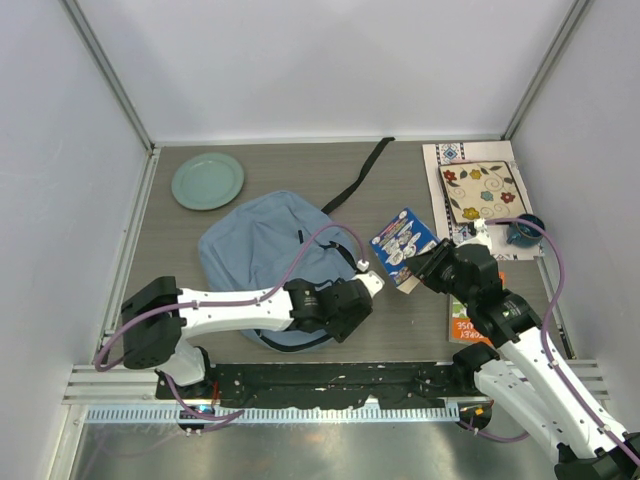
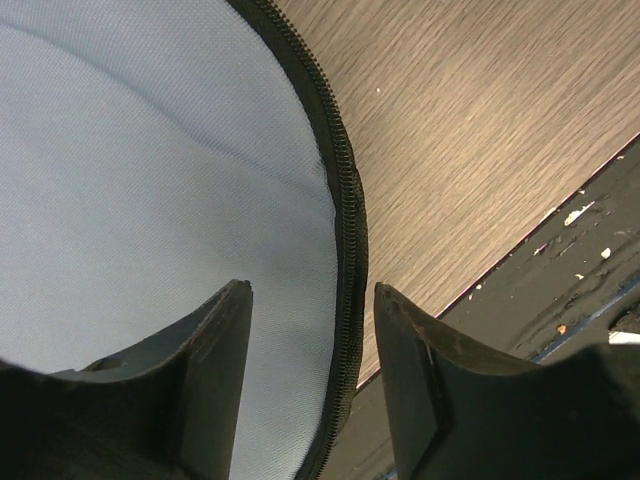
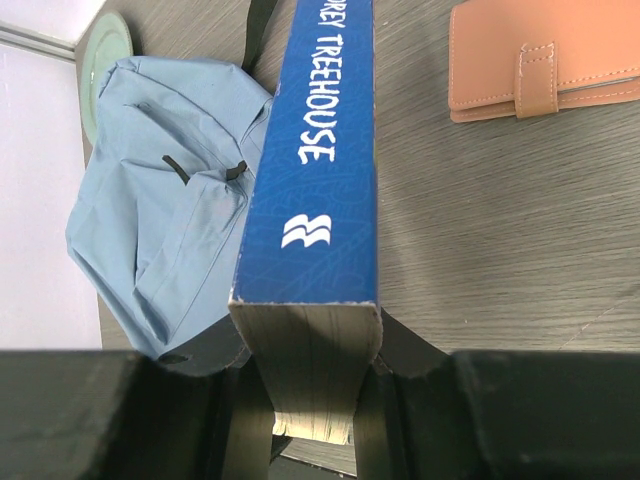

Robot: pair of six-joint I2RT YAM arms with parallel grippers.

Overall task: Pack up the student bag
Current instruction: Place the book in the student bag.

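Observation:
The student bag (image 1: 262, 250) is a light blue-grey backpack lying flat at the centre-left of the table, and it also shows in the right wrist view (image 3: 160, 200). My left gripper (image 1: 340, 322) is open at the bag's near right edge. The dark zipper edge (image 2: 345, 240) runs between its fingers without being pinched. My right gripper (image 1: 425, 270) is shut on a blue book (image 1: 403, 243) and holds it just right of the bag. In the right wrist view the book (image 3: 320, 150) stands spine up between the fingers, above the table.
A green plate (image 1: 207, 180) lies at the back left. A black strap (image 1: 360, 175) trails from the bag towards the back. A floral-patterned book (image 1: 482, 190) and a small blue cup (image 1: 522, 232) sit at the back right. A tan wallet (image 3: 540, 60) lies on the table, and an orange item (image 1: 463, 325) lies under my right arm.

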